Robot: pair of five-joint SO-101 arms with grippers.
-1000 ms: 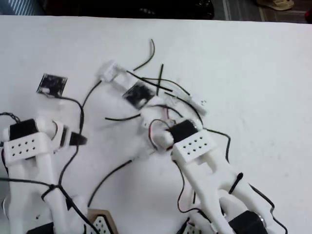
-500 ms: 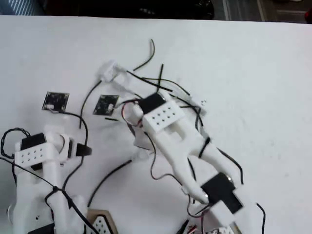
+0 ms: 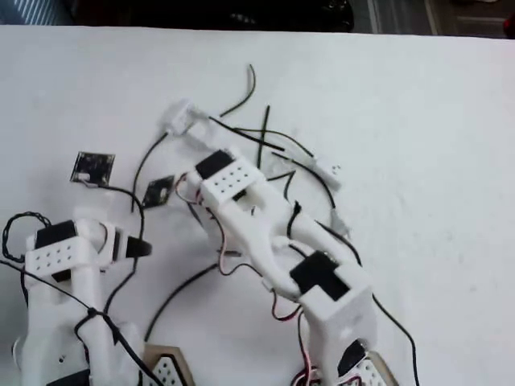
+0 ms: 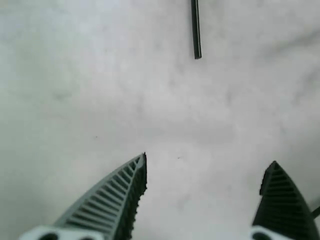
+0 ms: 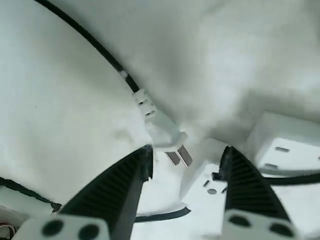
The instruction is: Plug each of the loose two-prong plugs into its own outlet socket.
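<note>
Stage: early, by my reading; I see no plug seated in any socket. The white two-prong plug [image 5: 159, 125] lies flat and loose on the desk [image 5: 60, 110], its black cord [image 5: 87, 44] trailing from the rear end; the right gripper [image 5: 187, 152] hangs over it with jaws spread wide, one to each side of the prong end, pinching nothing.

Orientation: the plug's long axis runs from cord to prongs, along the desk surface; the prongs point at the nearer socket block [image 5: 207, 177] and end just beside its edge, whether touching I cannot tell. That block and the farther socket block [image 5: 287, 142] both show bare slots facing up off the desk; I therefore judge that the plug must be lifted and tipped prongs-down before it can enter.

In the high view the right arm [image 3: 265, 225] reaches from 6 o'clock toward 10 o'clock, its wrist near a white outlet piece [image 3: 181, 118] at about 11 o'clock of the desk's middle; a small white cord end [image 3: 328, 168] at 3 o'clock of the wrist may be another loose plug, too small to tell. The left gripper [image 4: 207, 162], at 8 o'clock of the desk, is spread too, over bare desk with one black cord tip [image 4: 196, 30] ahead. Left to do: grasp, align and insert, for every plug.
</note>
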